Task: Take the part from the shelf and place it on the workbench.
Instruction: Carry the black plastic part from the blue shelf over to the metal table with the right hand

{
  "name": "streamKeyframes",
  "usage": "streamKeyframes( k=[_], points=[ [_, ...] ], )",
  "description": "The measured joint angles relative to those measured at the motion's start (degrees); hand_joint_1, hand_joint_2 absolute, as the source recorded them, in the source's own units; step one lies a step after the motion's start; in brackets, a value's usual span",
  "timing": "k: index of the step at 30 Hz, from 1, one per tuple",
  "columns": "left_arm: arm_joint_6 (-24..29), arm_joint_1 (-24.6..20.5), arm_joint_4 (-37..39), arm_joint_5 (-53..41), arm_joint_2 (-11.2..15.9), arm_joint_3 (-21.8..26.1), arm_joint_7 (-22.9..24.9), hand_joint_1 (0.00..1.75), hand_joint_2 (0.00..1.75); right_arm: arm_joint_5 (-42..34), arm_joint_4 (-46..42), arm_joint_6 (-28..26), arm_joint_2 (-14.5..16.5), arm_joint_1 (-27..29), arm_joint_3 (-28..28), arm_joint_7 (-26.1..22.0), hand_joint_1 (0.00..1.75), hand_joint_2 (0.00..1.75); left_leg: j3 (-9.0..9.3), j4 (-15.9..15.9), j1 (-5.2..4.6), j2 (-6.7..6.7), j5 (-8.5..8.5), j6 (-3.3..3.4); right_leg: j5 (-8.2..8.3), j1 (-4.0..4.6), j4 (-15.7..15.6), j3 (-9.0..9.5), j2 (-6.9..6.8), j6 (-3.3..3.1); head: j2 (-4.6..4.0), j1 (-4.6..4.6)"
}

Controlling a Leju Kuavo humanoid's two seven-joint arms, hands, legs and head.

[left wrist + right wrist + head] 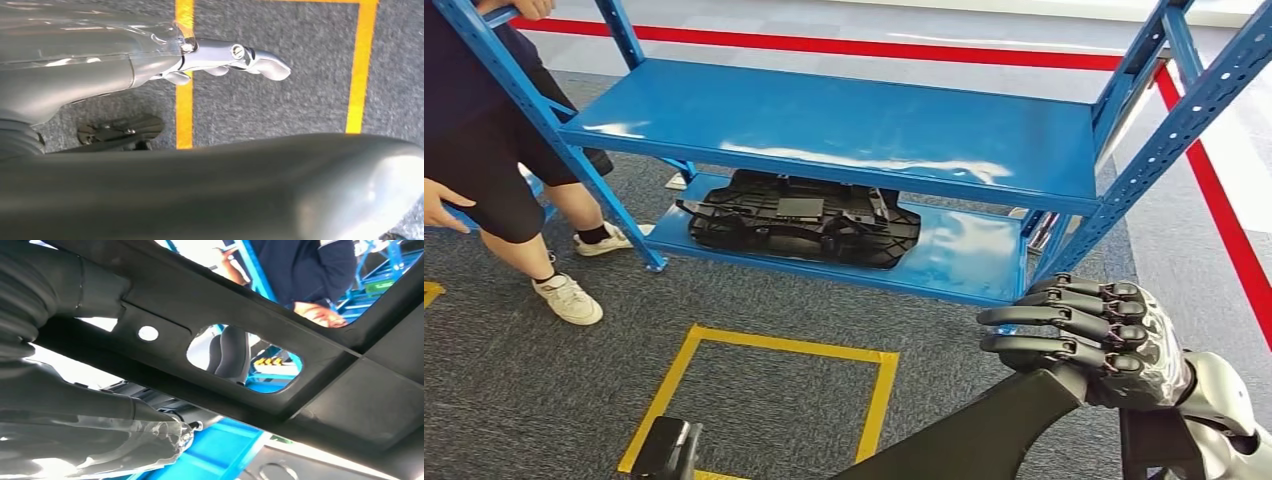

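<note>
My right hand [1104, 335] grips a long black plastic part [984, 430] at the lower right of the head view, fingers curled over its upper end. The right wrist view shows this black part [350, 390] close up, with cut-out holes, lying across my right hand [60, 430]. A second, larger black part [804, 220] lies flat on the lower board of the blue shelf [844, 125], ahead of the held one. My left hand [664, 450] hangs low over the carpet; its fingers [220, 55] are stretched out with nothing in them.
A person [484, 150] in dark clothes and white shoes stands at the shelf's left post, one hand on it. A yellow tape square [879, 400] marks the grey carpet before the shelf. Red floor lines [1224, 220] run behind and to the right.
</note>
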Motion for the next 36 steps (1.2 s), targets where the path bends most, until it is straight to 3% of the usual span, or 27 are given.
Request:
streamKeyframes(
  k=[1,3,5,6,7,9,11,12,14,15,17,19,20,21,23,25,27,29,31,33,35,36],
  points=[
    [0.00,0.00,0.00,-0.02,0.00,0.00,0.02,0.00,0.00,0.00,0.05,0.00,-0.03,-0.09,0.00,0.05,1.75,1.75,0.07,-0.37,0.18,-0.33,0.31,0.29,-1.41,-0.02,1.99,-0.78,0.75,0.08,0.01,0.02],
    [-0.04,0.06,0.00,-0.04,-0.01,0.00,0.06,0.00,0.00,0.00,0.21,-0.01,-0.09,-0.09,0.07,0.11,1.75,1.75,-0.06,-0.48,0.27,-1.02,0.55,0.55,-5.20,-0.03,9.10,-3.84,2.25,0.04,0.01,0.04],
    [-0.08,0.30,0.00,-0.05,-0.01,0.00,0.13,0.00,0.00,-0.01,0.40,-0.01,-0.09,-0.01,0.22,0.14,1.75,1.75,-0.22,-0.26,0.20,-1.82,0.56,0.56,-6.71,-0.01,14.27,-6.09,2.65,0.22,0.00,0.04],
    [-0.08,0.39,0.00,-0.05,0.00,0.00,0.16,0.00,0.00,-0.01,0.47,-0.01,-0.09,-0.01,0.30,0.15,1.75,1.75,-0.26,-0.11,0.19,-2.30,0.55,0.55,-5.82,-0.02,13.78,-5.79,2.76,0.37,0.00,0.04],
    [-0.08,0.43,0.00,-0.05,-0.01,0.01,0.20,0.00,0.00,-0.01,0.51,-0.01,-0.09,-0.02,0.34,0.15,1.75,1.75,-0.27,0.06,0.21,-2.85,0.51,0.50,-4.04,-0.05,11.13,-4.49,3.03,0.54,0.00,0.04],
    [-0.08,0.37,0.00,-0.06,-0.03,0.01,0.23,0.00,0.00,0.00,0.56,-0.01,-0.09,-0.02,0.38,0.16,1.75,1.75,-0.54,0.67,0.21,-4.01,0.33,0.16,-0.59,-0.28,3.38,-0.87,5.27,0.67,0.01,0.04],
    [-0.08,0.27,0.00,-0.07,-0.04,0.01,0.23,0.00,0.00,0.00,0.60,-0.02,-0.13,0.04,0.39,0.18,1.75,1.75,-1.26,1.26,0.22,-5.14,0.29,-0.40,0.31,-0.41,-0.44,0.73,7.25,0.24,0.01,0.02],
    [-0.08,0.28,0.00,-0.07,-0.04,0.02,0.24,0.00,0.00,-0.01,0.62,-0.03,-0.14,0.05,0.40,0.19,1.75,1.75,-1.61,1.38,0.25,-5.72,0.41,-0.70,0.15,-0.36,-0.58,0.75,7.30,-0.11,0.01,0.00],
    [-0.08,0.46,0.00,-0.05,-0.03,0.03,0.24,0.00,0.00,-0.01,0.62,-0.05,-0.15,-0.04,0.40,0.20,1.75,1.75,-1.99,1.48,0.37,-6.51,0.47,-1.23,0.29,-0.41,-0.66,0.72,6.00,-0.83,0.01,-0.02],
    [-0.08,0.49,0.00,-0.04,-0.03,0.04,0.23,0.00,0.00,-0.01,0.62,-0.05,-0.14,-0.08,0.40,0.20,1.75,1.75,-2.42,2.27,0.35,-5.99,-0.11,-1.54,0.35,-0.53,-0.74,0.78,5.28,-1.18,0.01,-0.03],
    [-0.08,0.38,0.00,-0.03,-0.04,0.07,0.21,0.00,0.00,-0.02,0.62,-0.05,-0.13,-0.09,0.40,0.20,1.75,1.75,-4.73,7.13,0.44,-3.60,-2.97,-2.26,0.35,-0.66,-0.84,0.85,3.69,-1.68,0.00,-0.06],
    [-0.08,0.31,0.00,-0.02,-0.07,0.07,0.20,0.00,0.00,-0.02,0.63,-0.05,-0.11,-0.04,0.42,0.21,1.75,1.75,-8.32,14.67,0.76,-1.92,-6.18,-2.88,0.24,-0.60,-0.83,0.84,2.12,-1.88,-0.01,-0.07],
    [-0.08,0.36,0.00,-0.01,-0.07,0.07,0.20,0.00,0.00,-0.02,0.65,-0.05,-0.11,-0.06,0.44,0.21,1.75,1.75,-9.43,16.99,0.87,-1.63,-6.70,-3.02,0.18,-0.58,-0.82,0.86,1.35,-1.90,0.00,-0.07],
    [-0.08,0.42,0.00,-0.01,-0.07,0.07,0.20,0.00,0.00,-0.03,0.67,-0.06,-0.11,-0.07,0.45,0.22,1.75,1.75,-9.46,17.09,0.93,-1.46,-6.10,-3.03,0.09,-0.57,-0.82,0.93,0.64,-1.89,0.00,-0.07],
    [-0.08,0.48,0.00,-0.02,-0.07,0.07,0.20,0.00,0.00,-0.04,0.68,-0.09,-0.11,-0.11,0.46,0.22,1.75,1.75,-6.36,10.88,0.82,-0.62,-2.41,-2.59,-0.15,-0.51,-0.82,1.24,-0.68,-1.75,0.01,-0.07],
    [-0.07,0.34,0.00,-0.05,-0.07,0.07,0.19,0.00,0.00,-0.03,0.68,-0.21,-0.11,-0.09,0.46,0.22,1.75,1.75,-2.74,3.69,0.20,1.50,0.13,-1.76,-0.43,-0.30,-0.84,1.51,-1.77,-1.46,0.00,-0.06],
    [-0.02,0.31,0.00,-0.09,-0.06,0.07,0.15,0.00,0.00,-0.02,0.68,-0.38,-0.11,-0.04,0.47,0.22,1.75,1.75,-1.81,1.42,-0.39,2.49,0.26,-1.20,-0.58,-0.11,-0.92,1.60,-2.79,-1.03,0.00,-0.06],
    [0.09,0.55,0.00,-0.13,-0.04,0.07,0.14,0.00,0.00,-0.02,0.67,-0.52,-0.12,-0.02,0.46,0.22,1.75,1.75,-1.77,0.94,-0.32,1.51,0.49,-0.75,-0.80,-0.14,-1.13,1.97,-3.56,-0.51,0.00,-0.05],
    [0.20,0.63,0.00,-0.17,-0.03,0.07,0.10,0.00,0.00,-0.02,0.65,-0.72,-0.16,0.07,0.42,0.22,1.75,1.75,-1.32,0.13,0.05,0.48,0.92,-0.14,-2.40,-0.21,0.66,1.56,-1.55,-0.26,0.00,-0.02],
    [0.20,0.50,0.00,-0.24,-0.03,0.07,0.05,0.00,0.00,-0.02,0.64,-0.90,-0.22,0.45,0.40,0.22,1.75,1.75,-1.08,-0.24,0.22,-0.63,1.11,0.24,-5.73,-0.21,6.90,-1.35,1.66,-0.39,0.01,0.03],
    [0.17,0.53,0.00,-0.28,-0.04,0.08,0.06,0.00,0.00,-0.02,0.66,-0.98,-0.25,1.04,0.42,0.22,1.75,1.75,-1.08,-0.16,0.16,-1.90,1.07,0.35,-7.86,-0.19,13.42,-4.81,2.75,-0.38,0.01,0.06],
    [0.16,0.60,0.00,-0.30,-0.04,0.08,0.07,0.00,0.00,-0.02,0.66,-1.00,-0.25,1.28,0.42,0.22,1.75,1.75,-1.06,-0.07,0.15,-2.59,1.04,0.33,-7.38,-0.20,14.23,-5.47,2.87,-0.25,0.00,0.05]
  ],
)
